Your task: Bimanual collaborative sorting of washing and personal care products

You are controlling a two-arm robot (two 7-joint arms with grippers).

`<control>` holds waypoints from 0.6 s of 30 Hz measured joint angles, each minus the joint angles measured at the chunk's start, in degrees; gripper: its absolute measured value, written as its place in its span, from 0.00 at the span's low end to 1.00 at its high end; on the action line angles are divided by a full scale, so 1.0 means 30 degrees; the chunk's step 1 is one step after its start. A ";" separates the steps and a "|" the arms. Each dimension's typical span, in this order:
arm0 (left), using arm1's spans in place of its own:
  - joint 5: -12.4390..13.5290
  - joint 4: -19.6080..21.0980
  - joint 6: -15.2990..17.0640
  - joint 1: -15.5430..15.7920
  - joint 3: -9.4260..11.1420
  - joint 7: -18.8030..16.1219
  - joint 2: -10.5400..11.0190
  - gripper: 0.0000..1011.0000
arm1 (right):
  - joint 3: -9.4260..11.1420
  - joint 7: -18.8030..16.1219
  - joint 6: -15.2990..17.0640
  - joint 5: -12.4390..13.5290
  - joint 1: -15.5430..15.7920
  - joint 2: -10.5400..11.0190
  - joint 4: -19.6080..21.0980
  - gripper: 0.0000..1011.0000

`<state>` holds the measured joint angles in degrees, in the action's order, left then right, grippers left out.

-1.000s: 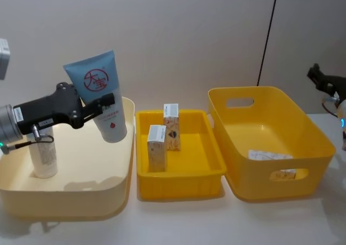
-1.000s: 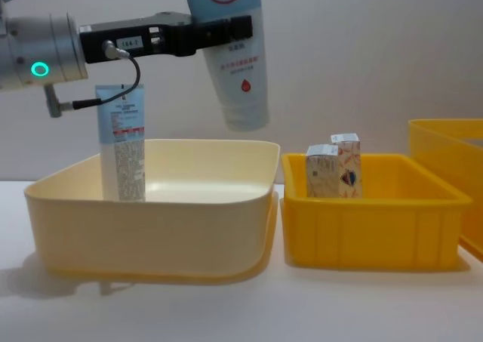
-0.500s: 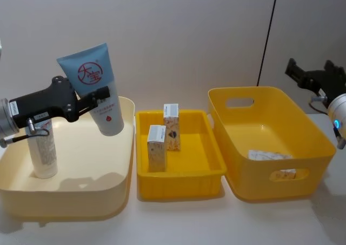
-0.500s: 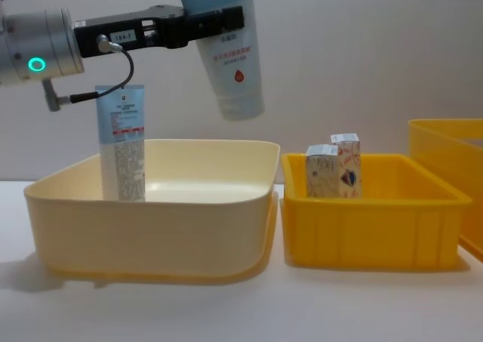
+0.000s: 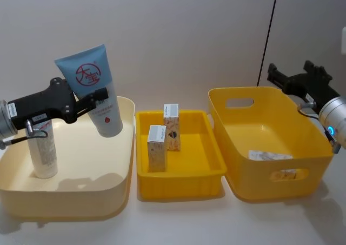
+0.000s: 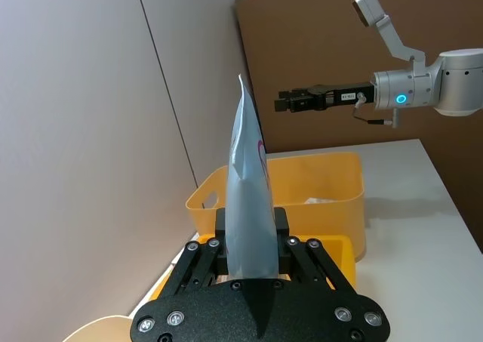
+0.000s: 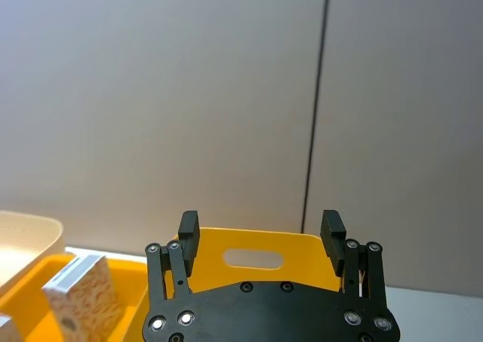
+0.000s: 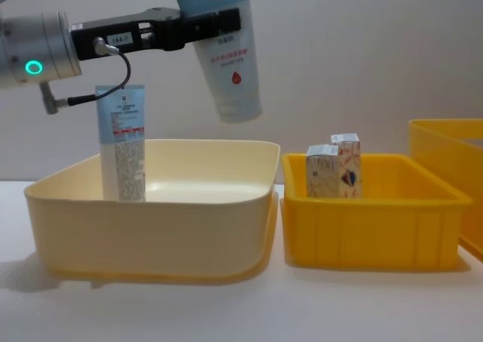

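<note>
The left claw [image 5: 100,100] is clamped across the middle of the wide tube [image 5: 91,77]. The tube hangs cap-down above the right part of the cream bin [image 5: 65,202], clear of its rim, its long axis near upright with the crimped top leaning to the robot's left. The bin floor therefore lies straight below, and I judge a plain descent would set it near the narrow tube [image 5: 43,156] standing at the bin's left. It is flat, light blue above white, with a red circle logo; the right claw [image 7: 260,229] hovers spread wide over the large yellow bin [image 5: 259,183], well apart.
</note>
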<state>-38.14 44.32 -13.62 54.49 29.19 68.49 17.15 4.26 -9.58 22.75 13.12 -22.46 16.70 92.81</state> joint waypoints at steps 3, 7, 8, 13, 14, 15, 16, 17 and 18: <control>-0.0044 0.0218 0.0064 -0.0143 0.0065 -0.0011 0.0103 0.30 | -0.0223 -0.0481 -0.0003 0.0096 0.0164 0.0252 0.0205 0.99; -0.0112 0.0467 0.0100 -0.0360 0.0151 0.0004 0.0219 0.30 | -0.0505 -0.1136 0.0043 0.0238 0.0342 0.0569 0.0432 0.99; -0.0124 0.0514 0.0101 -0.0409 0.0173 0.0015 0.0242 0.30 | -0.0641 -0.1405 0.0098 0.0299 0.0420 0.0726 0.0551 0.99; -0.0222 0.0655 0.0071 -0.0605 0.0279 0.0185 0.0307 0.30 | -0.1002 -0.2327 0.0366 0.0525 0.0636 0.1215 0.0940 0.99; -0.0243 0.0660 0.0047 -0.0632 0.0299 0.0213 0.0311 0.30 | -0.1063 -0.2469 0.0416 0.0566 0.0672 0.1292 0.1007 0.99; -0.0256 0.0660 0.0032 -0.0663 0.0314 0.0248 0.0317 0.30 | -0.1129 -0.2571 0.0458 0.0601 0.0706 0.1372 0.1072 0.99; -0.0286 0.0661 -0.0009 -0.0700 0.0342 0.0302 0.0318 0.30 | -0.1272 -0.2958 0.0577 0.0699 0.0788 0.1565 0.1229 0.99; -0.0310 0.0660 -0.0026 -0.0723 0.0355 0.0330 0.0320 0.30 | -0.1339 -0.3105 0.0631 0.0739 0.0820 0.1644 0.1294 0.99; -0.0322 0.0657 -0.0041 -0.0742 0.0366 0.0356 0.0320 0.30 | -0.1464 -0.3401 0.0748 0.0822 0.0884 0.1810 0.1435 0.99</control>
<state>-39.10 46.29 -13.75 52.26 30.29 69.56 18.11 -0.13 -19.78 24.99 15.59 -19.81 22.13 97.11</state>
